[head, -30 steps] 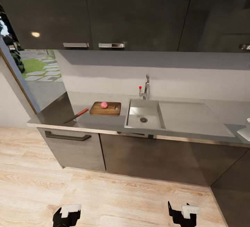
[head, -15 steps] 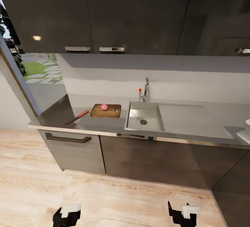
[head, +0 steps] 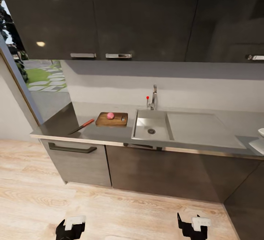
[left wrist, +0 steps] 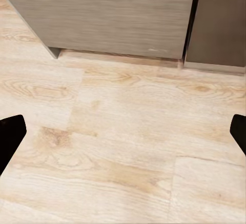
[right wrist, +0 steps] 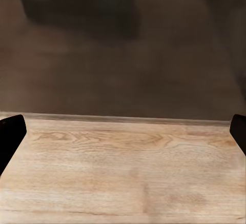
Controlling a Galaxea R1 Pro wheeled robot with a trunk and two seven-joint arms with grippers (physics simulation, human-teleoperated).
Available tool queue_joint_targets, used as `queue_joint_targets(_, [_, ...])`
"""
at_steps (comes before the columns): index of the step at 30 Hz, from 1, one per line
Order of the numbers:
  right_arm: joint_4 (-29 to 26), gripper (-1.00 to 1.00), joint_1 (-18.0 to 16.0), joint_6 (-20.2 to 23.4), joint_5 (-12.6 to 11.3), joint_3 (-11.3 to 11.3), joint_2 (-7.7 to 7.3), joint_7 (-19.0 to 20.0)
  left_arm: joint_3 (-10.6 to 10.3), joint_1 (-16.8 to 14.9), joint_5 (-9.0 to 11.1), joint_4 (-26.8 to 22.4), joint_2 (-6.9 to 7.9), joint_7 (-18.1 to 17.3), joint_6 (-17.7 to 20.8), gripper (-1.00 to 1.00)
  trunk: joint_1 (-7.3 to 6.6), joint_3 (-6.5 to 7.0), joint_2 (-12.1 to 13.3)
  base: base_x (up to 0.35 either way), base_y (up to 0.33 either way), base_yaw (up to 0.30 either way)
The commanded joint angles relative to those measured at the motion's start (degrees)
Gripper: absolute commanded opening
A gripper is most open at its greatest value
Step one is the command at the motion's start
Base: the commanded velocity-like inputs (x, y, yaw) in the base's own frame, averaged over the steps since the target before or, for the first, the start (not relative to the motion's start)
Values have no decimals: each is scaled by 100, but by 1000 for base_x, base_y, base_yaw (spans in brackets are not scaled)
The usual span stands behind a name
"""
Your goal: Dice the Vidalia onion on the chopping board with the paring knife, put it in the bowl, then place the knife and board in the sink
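Vidalia onion (head: 110, 115) on chopping board (head: 112, 119) | both arms low, jaws wide

The Vidalia onion (head: 110, 115) is pinkish-red. The chopping board (head: 112, 119) is brown with wood lines. The paring knife (head: 81, 126) has a dark blade and an orange-red handle. The sink (head: 151, 129) is shiny grey. The floor (head: 44, 199) is light wood.

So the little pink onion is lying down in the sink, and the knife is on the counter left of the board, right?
Not quite. The head view shows the onion resting on the board, not in the sink. The knife does lie on the counter, left of the board.
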Motion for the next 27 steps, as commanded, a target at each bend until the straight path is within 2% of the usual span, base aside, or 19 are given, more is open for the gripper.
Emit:
queue_joint_targets(1, [6,100,-6,-20,60,-44,5,-3,-50,-9,33,21,-4,12,-31,100,4,-3,-12,0,0,0])
queue_joint_targets(27, [8,100,-6,-20,60,-41,8,-3,-50,-10,33,21,-11,12,-31,100,4,233,-12,0,0,0])
